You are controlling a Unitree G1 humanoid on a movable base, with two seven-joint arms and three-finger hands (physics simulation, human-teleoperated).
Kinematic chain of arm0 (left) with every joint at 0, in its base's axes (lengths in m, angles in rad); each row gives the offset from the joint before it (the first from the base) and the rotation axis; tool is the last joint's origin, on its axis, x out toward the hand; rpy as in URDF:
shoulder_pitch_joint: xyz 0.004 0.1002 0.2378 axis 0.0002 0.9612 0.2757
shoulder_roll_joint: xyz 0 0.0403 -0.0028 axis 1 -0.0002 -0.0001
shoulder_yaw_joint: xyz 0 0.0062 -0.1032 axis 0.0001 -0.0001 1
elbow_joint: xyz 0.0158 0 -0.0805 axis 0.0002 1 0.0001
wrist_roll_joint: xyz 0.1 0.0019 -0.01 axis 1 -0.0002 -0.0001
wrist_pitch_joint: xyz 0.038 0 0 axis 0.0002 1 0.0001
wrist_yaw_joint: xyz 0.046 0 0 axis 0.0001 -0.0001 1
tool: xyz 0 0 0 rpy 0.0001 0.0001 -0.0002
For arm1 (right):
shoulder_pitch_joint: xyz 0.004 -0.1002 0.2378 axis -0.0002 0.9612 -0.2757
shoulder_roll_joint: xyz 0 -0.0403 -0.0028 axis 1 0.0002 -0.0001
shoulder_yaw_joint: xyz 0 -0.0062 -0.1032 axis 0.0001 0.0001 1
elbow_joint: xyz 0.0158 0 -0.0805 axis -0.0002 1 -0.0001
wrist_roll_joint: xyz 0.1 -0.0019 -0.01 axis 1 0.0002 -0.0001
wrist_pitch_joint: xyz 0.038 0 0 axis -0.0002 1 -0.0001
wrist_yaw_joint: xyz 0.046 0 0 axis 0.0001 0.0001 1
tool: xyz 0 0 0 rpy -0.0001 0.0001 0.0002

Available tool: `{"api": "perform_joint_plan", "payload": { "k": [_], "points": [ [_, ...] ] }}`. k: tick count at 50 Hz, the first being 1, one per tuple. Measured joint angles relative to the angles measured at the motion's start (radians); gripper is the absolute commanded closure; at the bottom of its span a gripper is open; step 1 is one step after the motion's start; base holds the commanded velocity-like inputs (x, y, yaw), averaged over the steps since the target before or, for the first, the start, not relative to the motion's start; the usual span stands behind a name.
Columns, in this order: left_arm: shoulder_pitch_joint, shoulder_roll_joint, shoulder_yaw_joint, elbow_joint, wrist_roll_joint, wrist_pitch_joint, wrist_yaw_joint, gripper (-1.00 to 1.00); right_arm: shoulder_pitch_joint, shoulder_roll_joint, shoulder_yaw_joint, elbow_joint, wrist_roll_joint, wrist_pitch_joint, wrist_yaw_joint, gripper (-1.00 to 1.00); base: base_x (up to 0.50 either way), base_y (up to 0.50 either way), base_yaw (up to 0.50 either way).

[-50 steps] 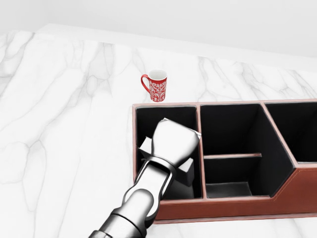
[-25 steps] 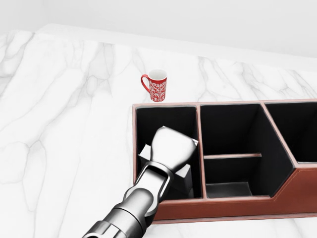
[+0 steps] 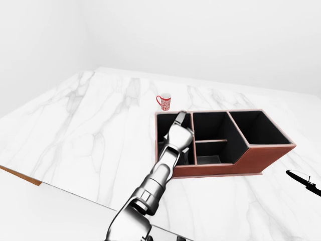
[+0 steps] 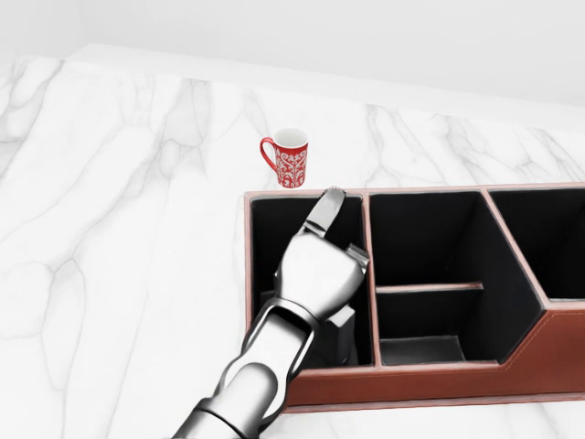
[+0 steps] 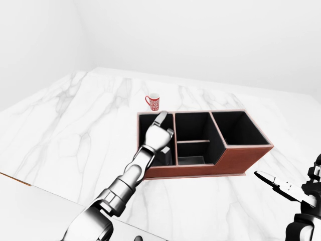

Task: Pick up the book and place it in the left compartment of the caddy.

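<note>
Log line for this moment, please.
left hand: open, fingers extended over left compartment | book: lying in left compartment of caddy, released | right hand: idle, right of caddy

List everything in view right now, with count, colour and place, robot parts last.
caddy: one, brown outside, black inside, right of centre on the counter in the head view.
book: one, dark here, mostly hidden, low in the caddy's left compartment.
mug: one, red and white, just above the caddy's left corner.
counter: one, white marble.
left hand: silver, fingers extended, over the left compartment.
right hand: dark, bottom right of the right-eye view, away from the caddy.
</note>
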Motion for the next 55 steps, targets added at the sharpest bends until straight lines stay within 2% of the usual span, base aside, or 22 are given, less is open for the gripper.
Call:
{"api": "perform_joint_plan", "payload": {
  "k": [6, 11, 15, 24, 32, 39, 43, 50, 55],
  "points": [
    [0.077, 0.079, -0.113, -0.285, 0.089, 0.000, -0.232, -1.00, 0.000, 0.000, 0.000, 0.000, 0.000, 0.000, 0.000, -1.00, 0.00, 0.00, 0.00],
    [0.092, 0.163, -0.193, -0.579, 0.136, 0.000, -0.396, -1.00, 0.000, 0.000, 0.000, 0.000, -0.001, 0.000, 0.000, -1.00, 0.00, 0.00, 0.00],
    [0.091, 0.223, -0.236, -0.777, 0.161, 0.000, -0.499, -1.00, 0.001, 0.001, 0.000, 0.001, -0.001, 0.000, 0.000, -1.00, 0.00, 0.00, 0.00],
    [0.093, 0.322, -0.267, -1.072, 0.191, 0.000, -0.650, -1.00, 0.001, 0.002, 0.001, 0.004, -0.002, 0.000, -0.001, -1.00, 0.00, 0.00, 0.00],
    [0.101, 0.366, -0.245, -1.232, 0.202, 0.000, -0.721, -1.00, 0.001, 0.001, 0.002, 0.007, -0.002, 0.000, -0.002, -1.00, 0.00, 0.00, 0.00],
    [0.122, 0.342, -0.212, -1.307, 0.207, 0.000, -0.727, -1.00, 0.000, 0.000, 0.003, 0.013, -0.002, 0.000, -0.003, -1.00, 0.00, 0.00, 0.00],
    [0.142, 0.307, -0.189, -1.338, 0.207, 0.000, -0.707, -1.00, 0.000, -0.001, 0.003, 0.014, -0.001, 0.000, -0.004, -1.00, 0.00, 0.00, 0.00],
    [0.199, 0.174, -0.120, -1.378, 0.206, 0.000, -0.623, -1.00, 0.001, -0.001, 0.001, 0.012, 0.000, 0.000, -0.006, -1.00, 0.00, 0.00, 0.00],
    [0.236, 0.096, -0.078, -1.407, 0.198, 0.000, -0.555, -1.00, 0.000, -0.003, -0.003, 0.014, 0.000, 0.000, -0.011, -1.00, 0.00, 0.00, 0.00]
  ]
}}
